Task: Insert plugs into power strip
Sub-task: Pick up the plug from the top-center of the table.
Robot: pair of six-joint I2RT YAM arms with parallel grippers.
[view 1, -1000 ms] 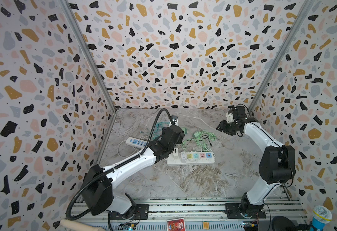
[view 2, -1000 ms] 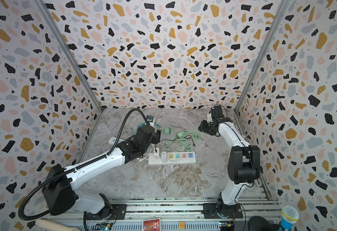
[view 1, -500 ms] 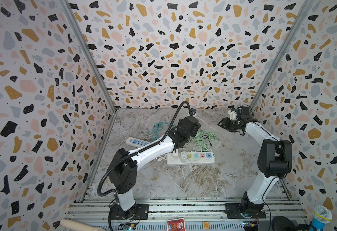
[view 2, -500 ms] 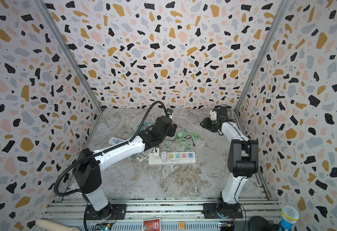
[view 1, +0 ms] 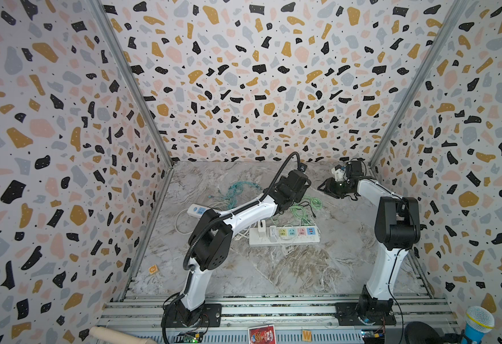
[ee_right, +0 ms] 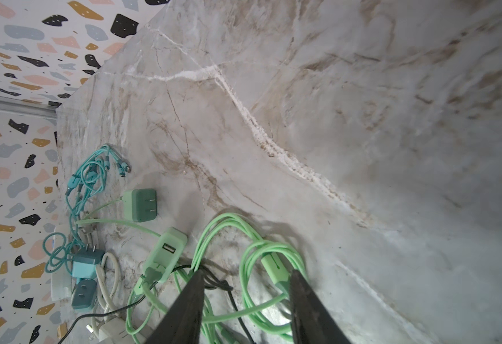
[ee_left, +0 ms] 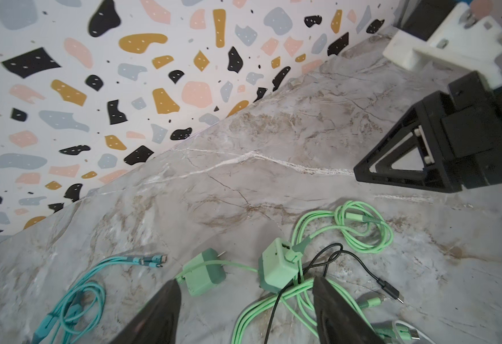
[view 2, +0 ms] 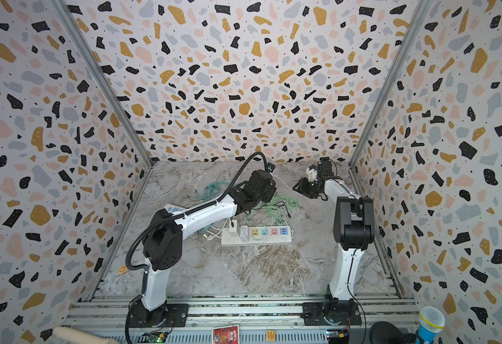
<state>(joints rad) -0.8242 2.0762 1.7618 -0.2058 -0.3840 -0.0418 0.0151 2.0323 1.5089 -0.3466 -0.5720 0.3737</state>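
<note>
Lying just ahead of the open, empty left gripper (ee_left: 245, 281), green plugs (ee_left: 278, 268) await insertion; a white plug (view 1: 261, 231) occupies the strip (view 1: 284, 241); right gripper (ee_right: 246, 273) also open, empty.

Letter W on small orange tile (view 1: 306, 335) at front rail (view 1: 333, 337), print on red card (view 1: 261, 335) unreadable

Both end effectors (ee_left: 244, 280) (ee_right: 247, 272) agape, empty

The left arm (view 1: 252, 211) hides the mint green plugs (ee_left: 278, 269) in both top views
</note>
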